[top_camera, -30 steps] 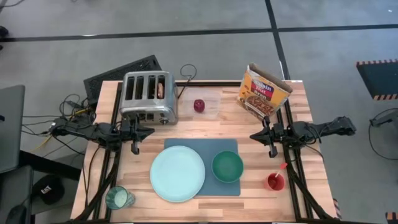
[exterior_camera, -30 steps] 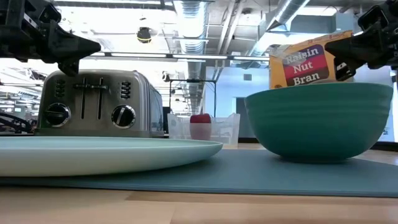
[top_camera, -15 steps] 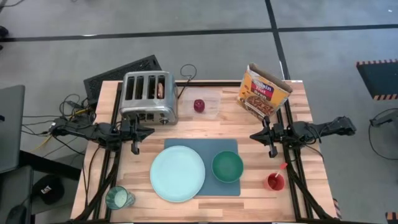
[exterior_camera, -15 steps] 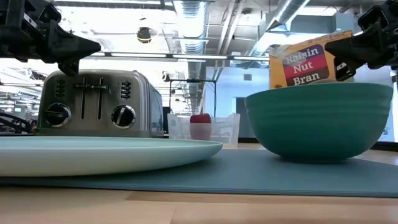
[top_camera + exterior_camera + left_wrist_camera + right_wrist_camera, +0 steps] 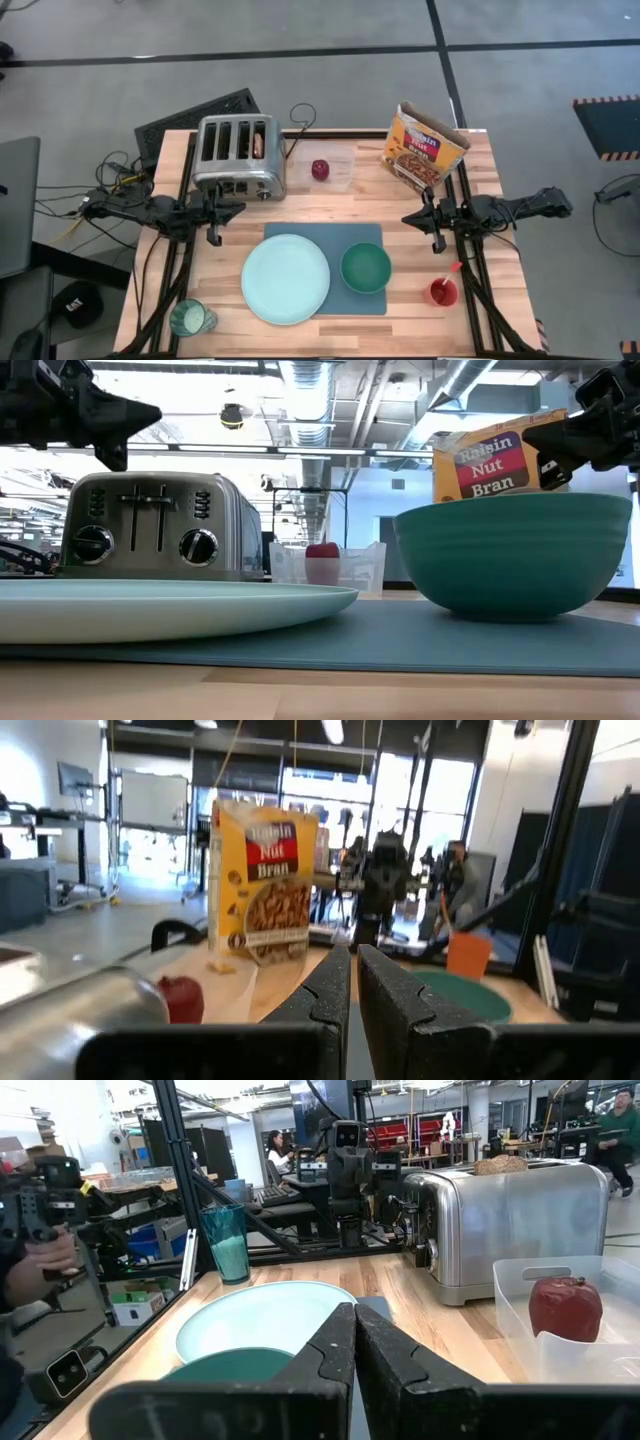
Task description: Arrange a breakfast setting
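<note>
The slate-blue mat (image 5: 362,240) lies at the table's near middle. The pale mint plate (image 5: 286,278) and the green bowl (image 5: 366,267) rest on it. The toast slice (image 5: 259,145) stands in a slot of the chrome toaster (image 5: 238,155). The dark red fruit (image 5: 320,170) sits in a clear tub (image 5: 340,172). The red-handled spoon (image 5: 456,268) stands in the small red cup (image 5: 443,293). My left gripper (image 5: 238,208) is shut and empty in front of the toaster, above the table. My right gripper (image 5: 407,217) is shut and empty to the right of the mat.
A Raisin Nut Bran box (image 5: 425,150) stands at the far right. A green glass (image 5: 188,318) stands at the near left corner. Bare wood lies between the tub and the mat, and to the left of the plate. A person shows beyond the table in the right wrist view (image 5: 40,1260).
My left gripper has gone up a little in front of the toaster, still shut. Nothing on the table has moved.
</note>
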Robot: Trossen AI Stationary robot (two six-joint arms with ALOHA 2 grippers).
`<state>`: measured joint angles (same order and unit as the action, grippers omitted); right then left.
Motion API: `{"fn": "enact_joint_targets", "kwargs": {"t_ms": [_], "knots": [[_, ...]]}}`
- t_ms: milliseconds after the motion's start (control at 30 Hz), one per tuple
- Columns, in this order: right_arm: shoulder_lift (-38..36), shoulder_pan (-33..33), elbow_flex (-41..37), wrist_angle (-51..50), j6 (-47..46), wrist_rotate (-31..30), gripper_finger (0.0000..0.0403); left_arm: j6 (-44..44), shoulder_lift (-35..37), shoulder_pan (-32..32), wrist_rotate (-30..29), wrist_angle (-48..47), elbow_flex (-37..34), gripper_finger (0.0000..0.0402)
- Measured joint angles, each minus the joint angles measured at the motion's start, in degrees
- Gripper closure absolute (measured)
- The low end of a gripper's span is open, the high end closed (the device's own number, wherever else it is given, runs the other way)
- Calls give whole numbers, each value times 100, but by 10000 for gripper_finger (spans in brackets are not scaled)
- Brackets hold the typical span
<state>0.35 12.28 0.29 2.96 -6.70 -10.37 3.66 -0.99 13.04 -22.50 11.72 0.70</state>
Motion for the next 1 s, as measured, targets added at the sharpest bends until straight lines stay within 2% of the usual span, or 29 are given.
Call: {"fn": "enact_joint_targets", "kwargs": {"t_ms": [100, 167, 300, 500, 733, 833, 1000], "knots": [[1, -11, 0, -1, 743, -4, 367, 0, -83, 0, -33, 75, 76, 390], [1, -9, 0, 0, 1123, -2, 367, -2, -214, -2, 5, 501, 94, 390], [1, -9, 0, 0, 1304, -4, 367, -162, -733, 0, 101, 942, 207, 390], [1, -9, -2, 0, 1320, -4, 367, -312, -1951, -2, -315, 955, 949, 390], [1, -9, -1, 62, 1664, -12, 367, -429, -3546, -2, -377, 967, 1941, 390], [1, -9, 0, 124, 1544, -26, 367, -533, -4228, -2, -387, 947, 2367, 390], [-1, -7, -1, 152, 416, -26, 367, -714, -5334, -2, -387, 954, 3089, 390]]}}
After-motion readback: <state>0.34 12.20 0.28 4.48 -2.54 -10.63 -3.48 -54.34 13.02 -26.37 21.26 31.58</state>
